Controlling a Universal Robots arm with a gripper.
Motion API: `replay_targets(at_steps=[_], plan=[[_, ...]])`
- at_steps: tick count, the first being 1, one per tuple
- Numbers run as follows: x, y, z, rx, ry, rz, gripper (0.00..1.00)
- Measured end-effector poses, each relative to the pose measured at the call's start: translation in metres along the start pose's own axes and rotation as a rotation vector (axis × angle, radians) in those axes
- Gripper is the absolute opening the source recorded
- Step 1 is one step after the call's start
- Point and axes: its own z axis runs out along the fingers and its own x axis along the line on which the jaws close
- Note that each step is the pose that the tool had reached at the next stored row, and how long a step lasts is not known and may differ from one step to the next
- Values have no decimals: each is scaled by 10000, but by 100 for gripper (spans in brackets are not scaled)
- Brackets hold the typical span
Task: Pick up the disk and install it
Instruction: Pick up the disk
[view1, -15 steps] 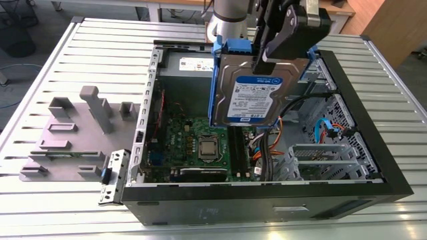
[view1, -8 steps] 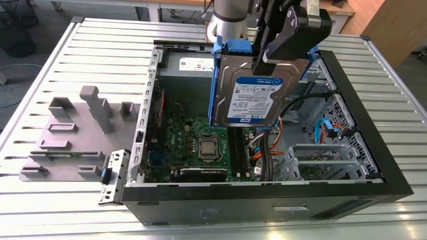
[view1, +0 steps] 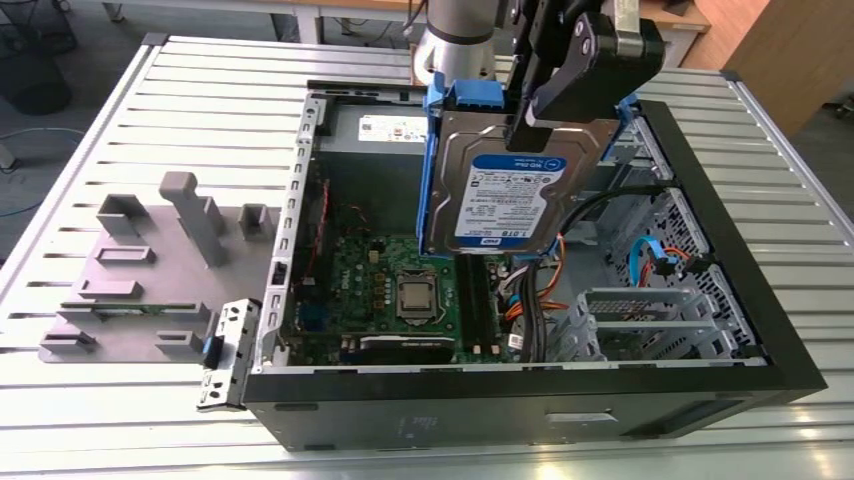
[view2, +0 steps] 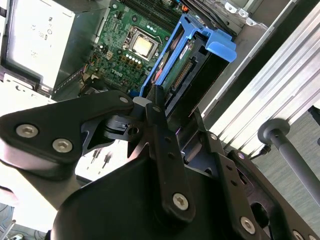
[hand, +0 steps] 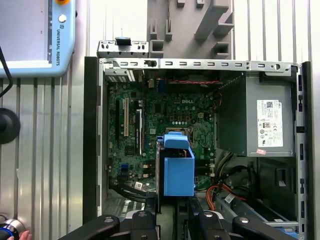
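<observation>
Silver with a blue bracket, the disk (view1: 501, 190) hangs upright in mid-air, label facing the exterior view, its upper edge grasped by the clenched claw (view1: 537, 118). It is clear of the open case (view1: 534, 405), above the motherboard (view1: 387, 275). On the table (view1: 214, 110), a grey fixture (view1: 147, 270) lies at the case's nine o'clock in the exterior view.

I see the disk (view1: 514, 190) up in the air, standing on its edge just above the green board (view1: 387, 275). It is silver, with a white-and-blue label and a blue frame. I think it leans a little.
</observation>
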Motion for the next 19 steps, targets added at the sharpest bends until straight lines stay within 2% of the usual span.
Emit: replay_targets(at_steps=[5,19], plan=[[1,-26,0,-1,-2,-1,35],[-4,-251,-6,-5,0,0,35]])
